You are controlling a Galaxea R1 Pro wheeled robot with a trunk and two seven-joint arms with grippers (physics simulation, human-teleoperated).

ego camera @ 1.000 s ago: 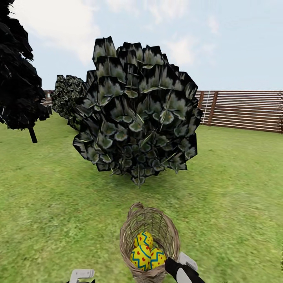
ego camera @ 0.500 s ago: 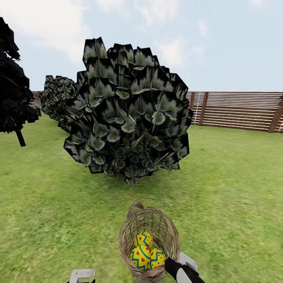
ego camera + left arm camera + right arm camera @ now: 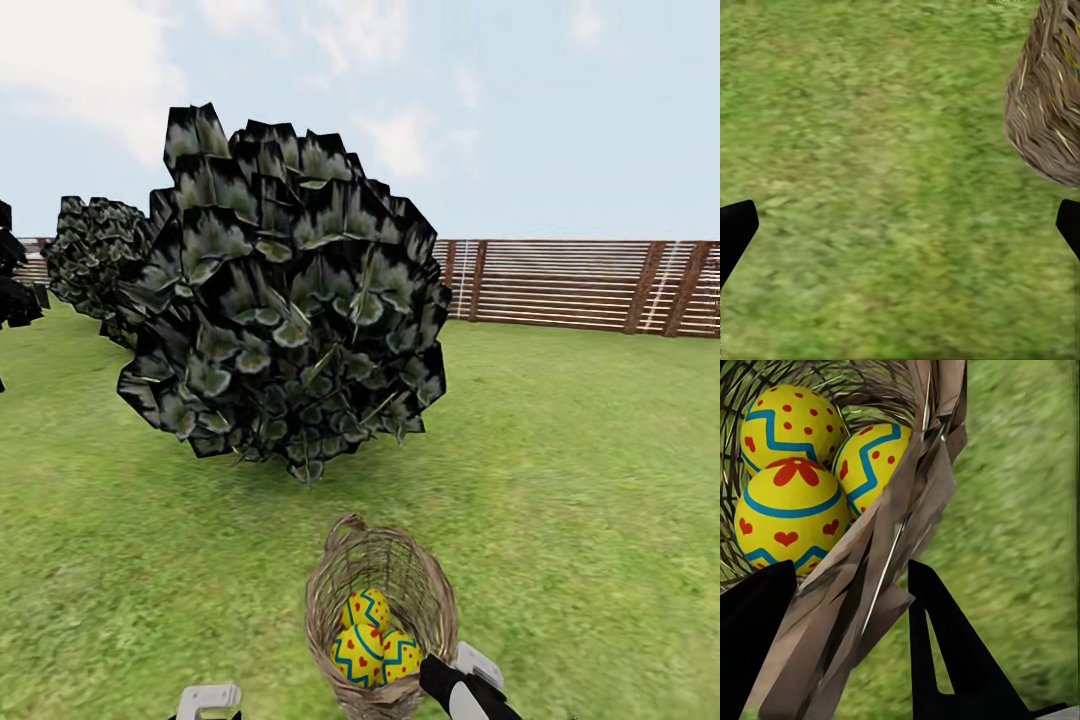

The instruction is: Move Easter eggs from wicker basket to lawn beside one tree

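Head view, nearest first: the right gripper (image 3: pixel 452 672), black with a pale grey casing, sits at the rim of the small rounded brown wicker basket (image 3: pixel 400 570) of loosely woven twigs. The right wrist view shows its two black fingers (image 3: pixel 945 652) either side of the basket's twisted wall, clamped on it. Inside the basket lie three bright yellow Easter eggs (image 3: pixel 372 640) with blue zigzag bands and red dots, hearts and flower motifs, bunched together and touching; in the right wrist view they press against the woven wall (image 3: pixel 791 506).

The left gripper (image 3: pixel 900 229) has its black fingertips (image 3: pixel 735 229) set wide apart with nothing but grass between them; the basket's brown side (image 3: pixel 1046 112) hangs just beside it, apart from the fingers. Its pale grey casing (image 3: pixel 207 698) peeks in at the lower edge of the head view.

Under everything spreads the wide green lawn (image 3: pixel 580 480) with yellowish patches. Beyond the basket stands a tree with a low dense crown of dark blocky leaves flecked pale green (image 3: pixel 280 310); its trunk is hidden. Behind it a second similar crown (image 3: pixel 90 250) shows. Farthest back runs a brown horizontal-slat wooden fence (image 3: pixel 580 285) under a cloudy blue sky.
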